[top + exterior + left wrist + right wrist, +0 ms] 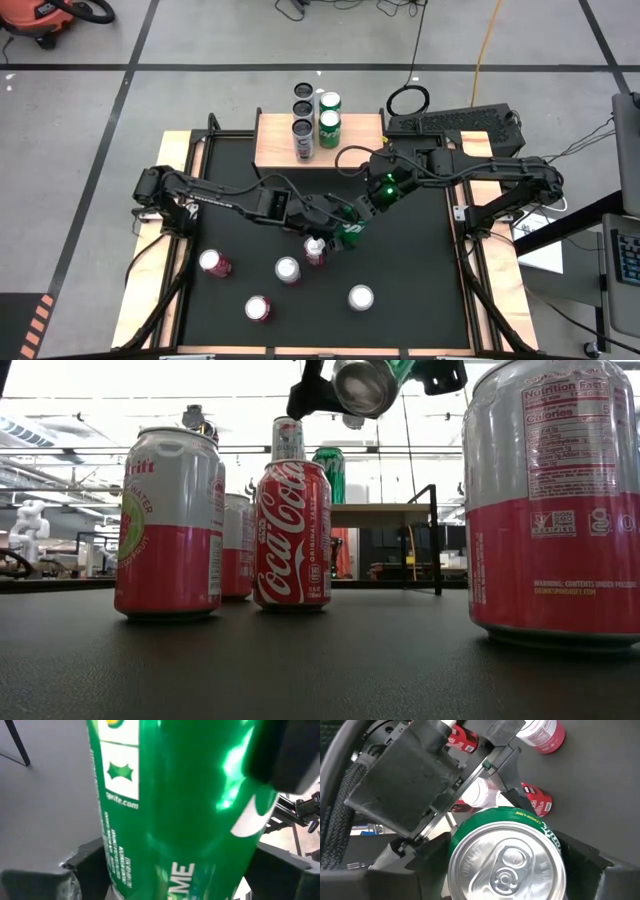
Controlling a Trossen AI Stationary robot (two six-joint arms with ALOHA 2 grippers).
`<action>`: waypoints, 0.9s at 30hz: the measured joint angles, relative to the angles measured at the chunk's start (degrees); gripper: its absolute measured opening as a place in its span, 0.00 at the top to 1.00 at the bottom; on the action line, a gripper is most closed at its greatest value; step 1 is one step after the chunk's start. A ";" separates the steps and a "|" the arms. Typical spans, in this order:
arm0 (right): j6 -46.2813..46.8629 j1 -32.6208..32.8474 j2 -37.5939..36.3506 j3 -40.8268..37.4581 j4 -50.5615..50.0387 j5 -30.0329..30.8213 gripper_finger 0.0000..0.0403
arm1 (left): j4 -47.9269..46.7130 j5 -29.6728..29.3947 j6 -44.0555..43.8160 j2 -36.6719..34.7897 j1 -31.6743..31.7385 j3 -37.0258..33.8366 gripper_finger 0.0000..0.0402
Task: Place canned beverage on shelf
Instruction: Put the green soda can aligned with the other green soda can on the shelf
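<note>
Readable text: "sprite.com" on green can; "Coca-Cola Original Taste" on red can; "Nutrition Facts", "Calories" on pink-and-white can

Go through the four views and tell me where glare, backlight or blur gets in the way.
Low view: the bright ceiling behind is washed out, but the Coca-Cola can stays clear, and the near pink can looms large at the right edge. Left wrist view: the green Sprite can fills the frame, soft, with white glare streaks. Right wrist view: its silver top is sharp, the left gripper dark behind it. High view: even light, no glare.
</note>
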 joint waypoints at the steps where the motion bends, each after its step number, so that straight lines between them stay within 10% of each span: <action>1: -0.14 0.00 0.00 0.00 0.04 -0.08 0.30 | 0.02 0.00 -0.04 0.00 0.00 0.00 0.08; 10: -0.36 0.00 0.00 0.00 0.10 -0.19 0.29 | 0.12 0.09 -0.09 0.01 0.00 -0.02 0.26; 27: -8.67 -2.02 -5.70 0.02 4.12 -3.04 0.09 | 2.34 2.11 -1.33 -2.53 0.01 -0.02 0.26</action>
